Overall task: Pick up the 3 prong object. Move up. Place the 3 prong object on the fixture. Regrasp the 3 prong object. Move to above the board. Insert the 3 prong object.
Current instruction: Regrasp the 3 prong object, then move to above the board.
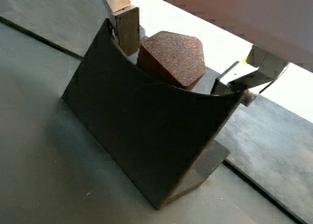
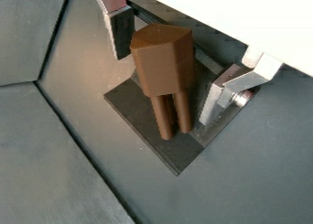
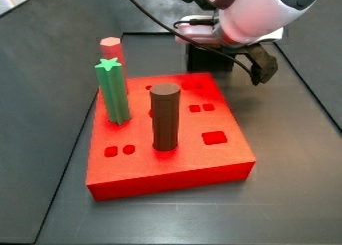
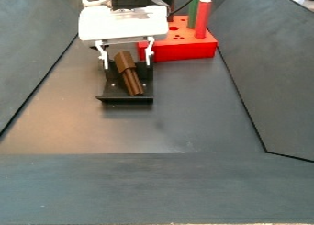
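Prongs point down onto the fixture (image 2: 153,141), where your 3 prong object (image 2: 162,68) leans upright between the pincer (image 2: 184,72) plates. Both silver fingers (image 2: 218,98) stand clear, open and holding nothing; the board (image 4: 185,40) waits beyond.

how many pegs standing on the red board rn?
3: green star-topped post and red peg behind it along one edge, dark brown cylinder mid-board. The pincer may hide others behind.
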### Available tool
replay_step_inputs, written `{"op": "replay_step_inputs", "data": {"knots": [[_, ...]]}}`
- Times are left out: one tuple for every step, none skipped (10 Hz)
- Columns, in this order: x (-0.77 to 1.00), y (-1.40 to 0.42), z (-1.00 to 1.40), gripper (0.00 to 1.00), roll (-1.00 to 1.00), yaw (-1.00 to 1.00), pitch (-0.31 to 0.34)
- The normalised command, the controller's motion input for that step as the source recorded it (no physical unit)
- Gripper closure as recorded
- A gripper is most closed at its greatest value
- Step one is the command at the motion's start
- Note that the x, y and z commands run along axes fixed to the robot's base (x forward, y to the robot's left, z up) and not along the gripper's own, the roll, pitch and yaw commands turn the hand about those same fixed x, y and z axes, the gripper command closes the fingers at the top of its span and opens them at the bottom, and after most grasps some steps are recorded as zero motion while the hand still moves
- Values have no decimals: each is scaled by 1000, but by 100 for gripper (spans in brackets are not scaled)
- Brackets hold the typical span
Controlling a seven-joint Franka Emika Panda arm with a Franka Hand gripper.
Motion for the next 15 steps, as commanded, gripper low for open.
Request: {"op": "replay_step_inputs", "data": {"knots": [[0,0,0,100,0,0,0],[-113,75,1000,100,134,-69,267],[-113,75,1000,100,133,-69,267],[-112,64,1000,100,35,23,225],[-108,63,1000,100,-22,87,200],[-107,60,1000,100,-52,127,167],[-105,55,1000,100,-63,160,105],[-103,53,1000,100,-61,166,58],[-102,50,1000,100,-61,163,26],[-101,45,1000,100,-54,142,-26],[-101,43,1000,100,-49,110,-69],[-102,39,1000,100,-45,77,-91],[-102,36,1000,100,-44,51,-101],[-102,34,1000,100,-44,-5,-100],[-101,30,1000,100,-46,-28,-94]]}}
